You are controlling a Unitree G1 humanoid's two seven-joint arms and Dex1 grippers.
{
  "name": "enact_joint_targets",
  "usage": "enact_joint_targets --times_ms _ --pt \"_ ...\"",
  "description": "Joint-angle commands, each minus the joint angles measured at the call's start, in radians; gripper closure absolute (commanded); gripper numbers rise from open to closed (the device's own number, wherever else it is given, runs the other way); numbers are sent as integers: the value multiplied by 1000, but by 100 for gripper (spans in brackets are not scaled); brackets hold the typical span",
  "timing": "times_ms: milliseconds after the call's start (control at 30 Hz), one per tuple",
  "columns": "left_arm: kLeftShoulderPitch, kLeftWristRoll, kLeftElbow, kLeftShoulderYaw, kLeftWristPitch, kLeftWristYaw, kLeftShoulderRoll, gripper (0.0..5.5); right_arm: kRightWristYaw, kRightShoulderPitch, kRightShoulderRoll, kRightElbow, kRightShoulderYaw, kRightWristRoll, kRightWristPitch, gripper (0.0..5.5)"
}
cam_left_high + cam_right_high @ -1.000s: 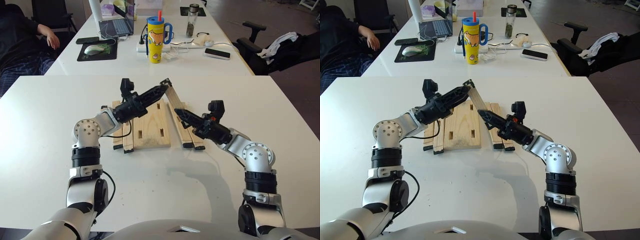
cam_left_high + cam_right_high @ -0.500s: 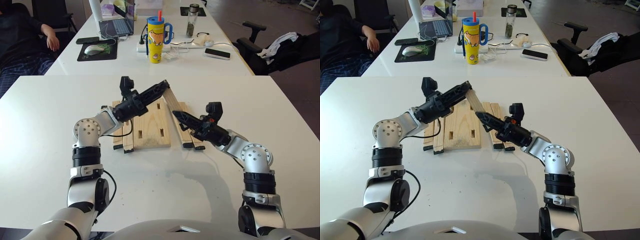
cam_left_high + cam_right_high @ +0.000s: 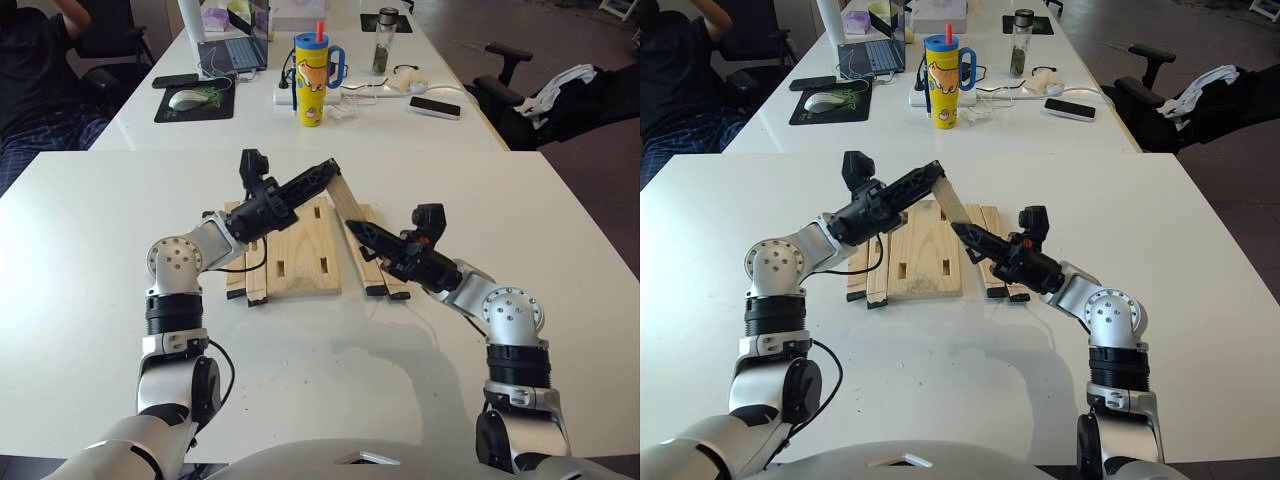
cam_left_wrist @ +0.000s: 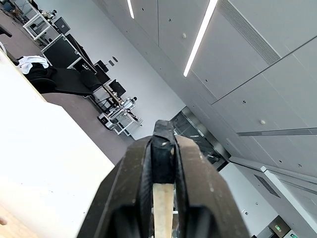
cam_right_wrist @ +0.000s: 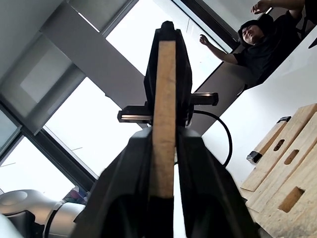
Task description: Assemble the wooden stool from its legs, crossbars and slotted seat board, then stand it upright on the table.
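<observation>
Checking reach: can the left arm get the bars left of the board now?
Probably not yet: the left end effector is shut on the raised wooden crossbar, also held by the right end effector. The bars lie close.

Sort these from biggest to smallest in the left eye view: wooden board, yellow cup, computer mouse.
1. wooden board
2. yellow cup
3. computer mouse
The cup and mouse stand farther from the camera, so they look smaller than they would up close.

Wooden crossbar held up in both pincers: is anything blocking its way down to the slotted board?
Nothing visible. The crossbar is held slanted at the seat board's right edge by the left pincer and right pincer.
</observation>
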Motion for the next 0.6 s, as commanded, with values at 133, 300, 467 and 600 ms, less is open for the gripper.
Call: enact_joint_targets --times_ms 133,300,467,600 --pt "33 66 -33 81 -122 90 66 504 32 40 -89 71 59 -164 -81 401" --pt "145 281 -170 90 -352 303 47 504 -74 46 -116 239 13 -332 -225 401" --pt "247 443 -270 32 -544 468 -77 505 -146 27 -79 268 -17 -379 -287 401" --pt "294 489 -275 38 -630 532 -128 505 -170 16 -52 262 -6 -390 -289 401"
